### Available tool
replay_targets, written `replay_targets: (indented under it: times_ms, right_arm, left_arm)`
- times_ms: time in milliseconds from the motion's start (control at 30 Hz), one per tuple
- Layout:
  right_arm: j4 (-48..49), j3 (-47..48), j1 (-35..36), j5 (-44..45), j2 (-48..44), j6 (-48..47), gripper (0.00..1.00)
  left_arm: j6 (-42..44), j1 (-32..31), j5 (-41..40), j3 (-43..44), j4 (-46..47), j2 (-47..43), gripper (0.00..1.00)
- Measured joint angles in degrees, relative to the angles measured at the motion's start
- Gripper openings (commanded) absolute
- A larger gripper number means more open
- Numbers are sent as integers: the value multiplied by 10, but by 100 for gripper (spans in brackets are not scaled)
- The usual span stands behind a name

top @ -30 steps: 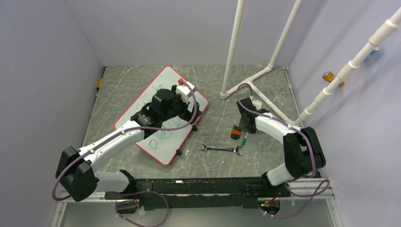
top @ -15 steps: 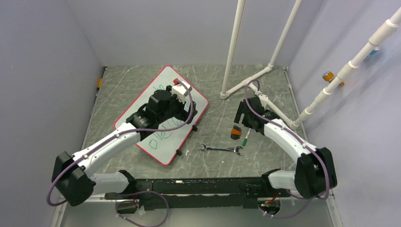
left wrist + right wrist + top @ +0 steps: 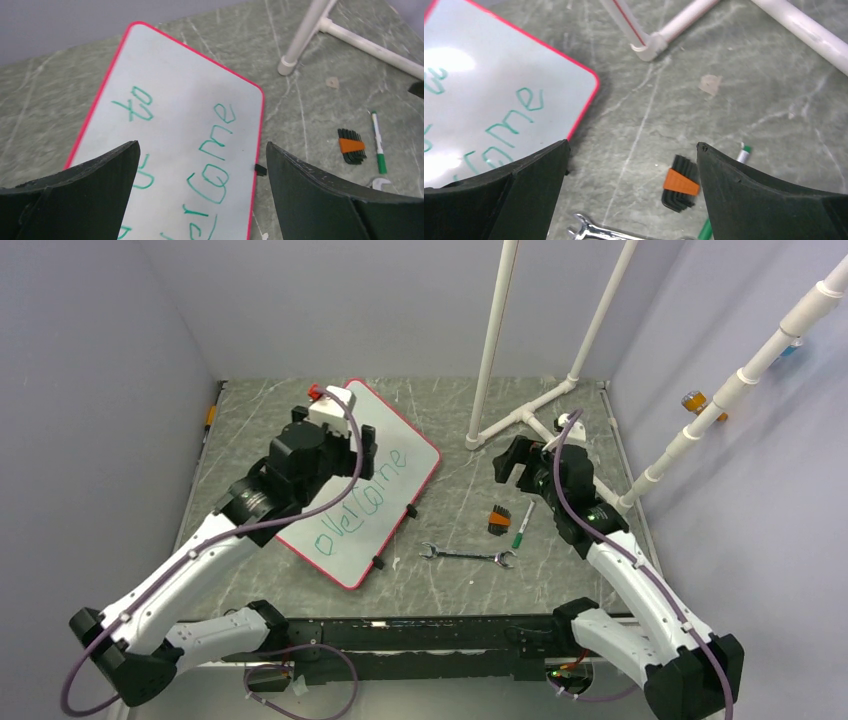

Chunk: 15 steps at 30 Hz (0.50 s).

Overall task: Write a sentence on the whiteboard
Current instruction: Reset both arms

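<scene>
Your left gripper hangs over the whiteboard, jaws wide apart and empty. The board lies slanted on the left of the table, and the green sentence on it shows "to" and "overcome". Your right gripper is spread wide too, holding nothing. The green marker lies right of the board, just beside a hex key set.

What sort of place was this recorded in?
Likely a robot test cell in a lab: a stone-patterned table boxed in by plain walls, a white pipe frame standing on it, and a left arm and right arm bolted at its near edge.
</scene>
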Motion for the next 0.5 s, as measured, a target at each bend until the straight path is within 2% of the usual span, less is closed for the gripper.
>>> replay_targets:
  times_ms: [267,500]
  right_arm:
    - [52,-24,0,-63,-16,-8,100]
    - [109,-66,0,-104,-55,-15,100]
  left_arm:
    - [-2,0,-120,27,-101,-62,99]
    - [3,33,-186,-24,-134,-129,99]
